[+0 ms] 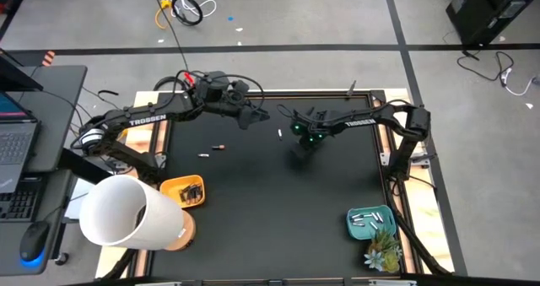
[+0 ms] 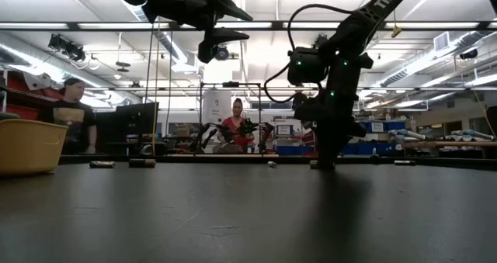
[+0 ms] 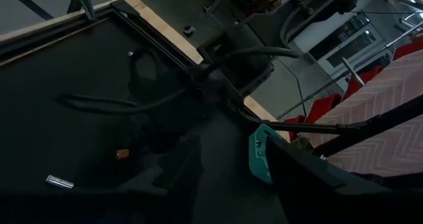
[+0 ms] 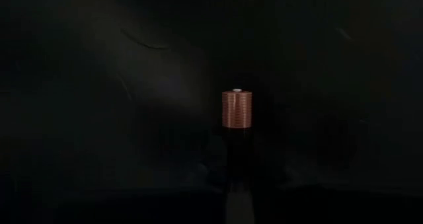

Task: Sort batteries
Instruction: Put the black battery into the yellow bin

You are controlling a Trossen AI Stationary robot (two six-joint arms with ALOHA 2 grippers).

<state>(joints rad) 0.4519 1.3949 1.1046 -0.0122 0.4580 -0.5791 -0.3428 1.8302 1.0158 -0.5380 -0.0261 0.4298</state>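
"trossen" in white on both dark arms.
right gripper [image 1: 305,144] nearly closed, empty, by ribbed copper-ended dark battery [image 4: 236,110]; left gripper [image 1: 253,116] wide, empty.

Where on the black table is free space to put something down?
The table's wide middle front, between the orange tray and teal tray, is bare. The back is crowded: both arms, with the right gripper down by a copper-ended battery, and loose batteries.

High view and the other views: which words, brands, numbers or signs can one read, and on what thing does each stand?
"TROSSEN": white letters on the left arm.
"TROSSEN": on the right arm, small but legible.
"TROS": partial, cut off by the picture's edge, on the right arm in the low view.
Battery: no readable print.
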